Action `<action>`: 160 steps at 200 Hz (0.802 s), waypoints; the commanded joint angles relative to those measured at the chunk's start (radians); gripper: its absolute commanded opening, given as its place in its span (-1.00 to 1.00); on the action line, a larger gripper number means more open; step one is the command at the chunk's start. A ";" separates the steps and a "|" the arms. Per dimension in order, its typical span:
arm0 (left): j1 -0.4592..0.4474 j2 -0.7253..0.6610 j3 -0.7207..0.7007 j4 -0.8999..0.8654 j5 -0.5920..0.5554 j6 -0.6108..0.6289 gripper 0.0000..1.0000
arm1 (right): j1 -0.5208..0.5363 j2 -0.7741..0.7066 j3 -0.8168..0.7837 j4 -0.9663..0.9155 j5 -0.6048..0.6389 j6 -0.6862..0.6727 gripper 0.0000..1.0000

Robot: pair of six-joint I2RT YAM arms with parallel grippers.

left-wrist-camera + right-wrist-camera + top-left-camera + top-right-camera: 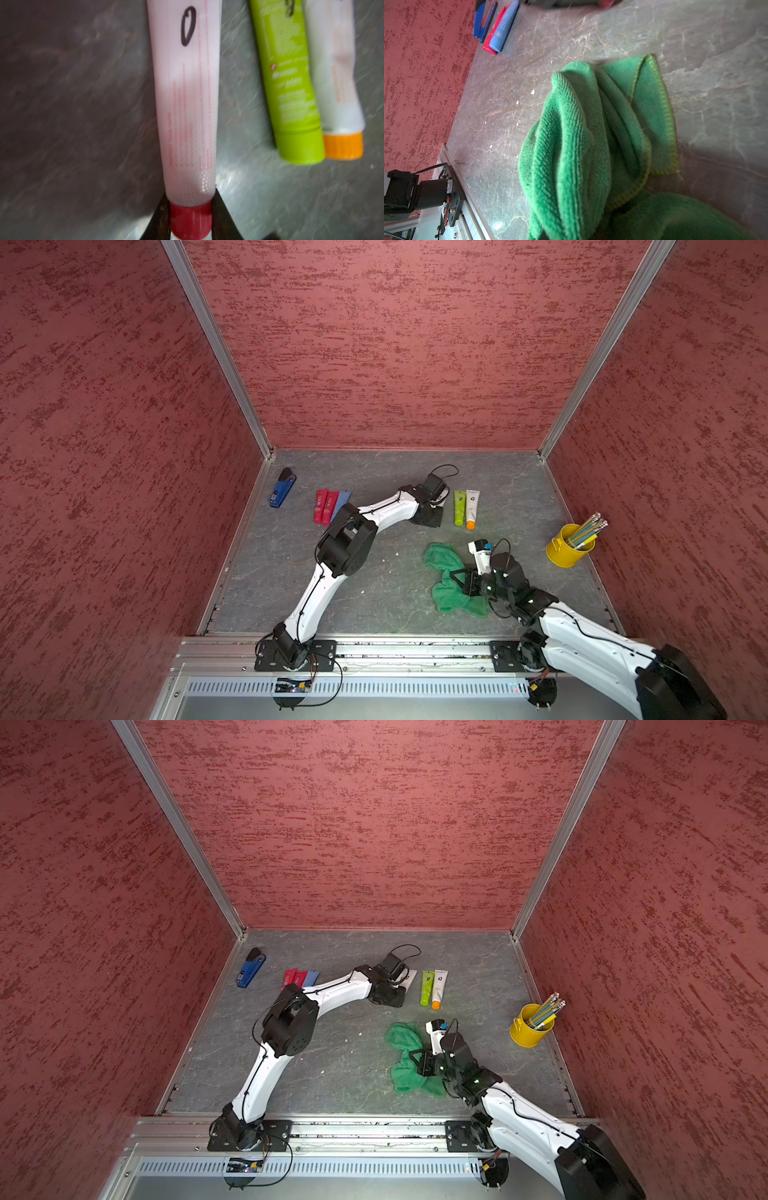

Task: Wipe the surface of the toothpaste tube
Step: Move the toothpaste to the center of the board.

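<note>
Nearest you, the right gripper [459, 578] is clamped shut on the bunched middle of the green cloth [441, 560]. The cloth spills onto the table [374, 572] on both sides of its fingers.

Farther off, the left gripper [190, 196] has its fingers pressed against either side of the red cap [190, 220] of the toothpaste tube [187, 108]. That reads as a grip on the cap. The tube's body stretches away beyond the fingertips and seems to lie on the table.

Cloth and tube are well apart, so I judge that you have both in hand but no wiping has begun. You have yet to bring them together and rub along the tube.

Only the left wrist view shows the cap between the fingers and the black mark on the tube. In both top views the wrist hides that contact. The right wrist view gives you the cloth's folds up close, but that gripper's fingers are out of its frame.
</note>
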State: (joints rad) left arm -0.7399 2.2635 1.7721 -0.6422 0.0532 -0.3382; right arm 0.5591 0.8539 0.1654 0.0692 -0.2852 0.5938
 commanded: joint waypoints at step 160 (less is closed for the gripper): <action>-0.327 -0.698 -0.932 0.122 -0.224 -0.019 -0.28 | -0.010 0.495 0.445 0.083 0.166 -0.172 -1.00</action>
State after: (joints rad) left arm -1.0412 1.5356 0.8471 -0.6079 -0.1165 -0.3477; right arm 0.5533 1.2594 0.5655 0.0761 -0.1230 0.4625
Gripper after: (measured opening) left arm 0.314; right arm 0.084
